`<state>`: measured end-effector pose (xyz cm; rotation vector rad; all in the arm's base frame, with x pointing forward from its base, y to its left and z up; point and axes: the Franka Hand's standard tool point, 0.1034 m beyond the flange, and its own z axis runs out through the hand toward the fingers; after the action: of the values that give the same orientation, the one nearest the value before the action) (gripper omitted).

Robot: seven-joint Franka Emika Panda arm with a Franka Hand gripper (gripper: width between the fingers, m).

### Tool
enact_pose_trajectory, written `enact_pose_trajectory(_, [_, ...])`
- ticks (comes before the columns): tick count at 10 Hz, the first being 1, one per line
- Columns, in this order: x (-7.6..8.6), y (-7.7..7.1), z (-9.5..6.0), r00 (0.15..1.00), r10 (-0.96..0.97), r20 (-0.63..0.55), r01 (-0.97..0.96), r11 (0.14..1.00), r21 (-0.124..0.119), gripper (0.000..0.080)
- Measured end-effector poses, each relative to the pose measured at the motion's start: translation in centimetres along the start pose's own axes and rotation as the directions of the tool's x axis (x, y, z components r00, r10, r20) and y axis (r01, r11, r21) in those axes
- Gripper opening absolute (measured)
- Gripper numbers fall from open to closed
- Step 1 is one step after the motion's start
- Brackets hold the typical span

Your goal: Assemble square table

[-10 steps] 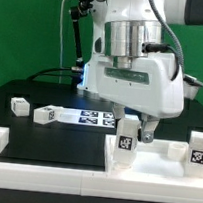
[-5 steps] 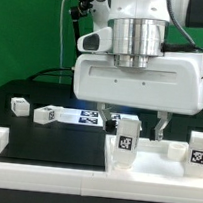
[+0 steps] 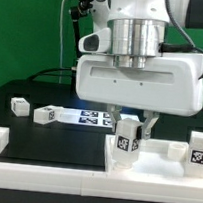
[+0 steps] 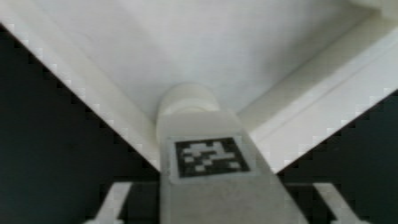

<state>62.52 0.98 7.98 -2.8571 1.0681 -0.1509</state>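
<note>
1. Gripper [image 3: 131, 120] pinches the upright leg [image 3: 126, 142] [image 4: 205, 125], which stands at a corner of the square panel [image 3: 154, 163] [image 4: 196, 45].
2. Behind it lie a small loose leg [image 3: 19, 106], a longer loose leg [image 3: 48, 112] and the marker board [image 3: 93, 116]; a border bar [image 3: 44, 156] lies in front.
3. The gripped leg bears a black-and-white square tag [image 4: 210, 157].

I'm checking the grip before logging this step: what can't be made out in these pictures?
1. Exterior view: whether the far jaw of the gripper touches the upright leg; the leg itself hides the contact.
2. Exterior view: part of the marker board, behind the gripper and leg.
3. Wrist view: where the leg meets the square panel, hidden by the leg itself; the picture is blurred.
</note>
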Motion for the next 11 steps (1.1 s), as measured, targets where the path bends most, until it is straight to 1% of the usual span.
enact_pose_trajectory(1, [-0.03,0.15,0.09,0.997,0.071,0.009,-0.071,0.997,-0.002,0.0298])
enact_pose_trajectory(2, [0.36,0.55,0.22,0.965,0.258,0.038,-0.258,0.966,-0.017,0.0293])
enact_pose_trajectory(3, [0.62,0.61,0.32,0.902,0.429,0.050,-0.428,0.903,-0.014,0.0293])
enact_pose_trajectory(4, [0.61,0.61,0.37,0.807,0.586,0.068,-0.587,0.810,-0.016,0.0293])
enact_pose_trajectory(5, [0.65,0.38,0.47,0.667,0.738,0.108,-0.739,0.673,-0.035,0.0293])
enact_pose_trajectory(6, [0.73,0.42,0.51,0.576,0.809,0.116,-0.811,0.583,-0.045,0.0294])
enact_pose_trajectory(7, [0.45,0.14,0.50,0.539,0.835,0.111,-0.836,0.546,-0.051,0.0294])
enact_pose_trajectory(8, [0.41,0.12,0.51,0.534,0.838,0.111,-0.839,0.541,-0.052,0.0294])
enact_pose_trajectory(9, [0.42,0.15,0.52,0.552,0.826,0.111,-0.827,0.560,-0.050,0.0308])
enact_pose_trajectory(10, [0.33,0.09,0.46,0.615,0.781,0.106,-0.782,0.622,-0.047,0.0308])
enact_pose_trajectory(11, [0.21,-0.16,0.09,0.760,0.645,0.081,-0.644,0.764,-0.039,0.0486])
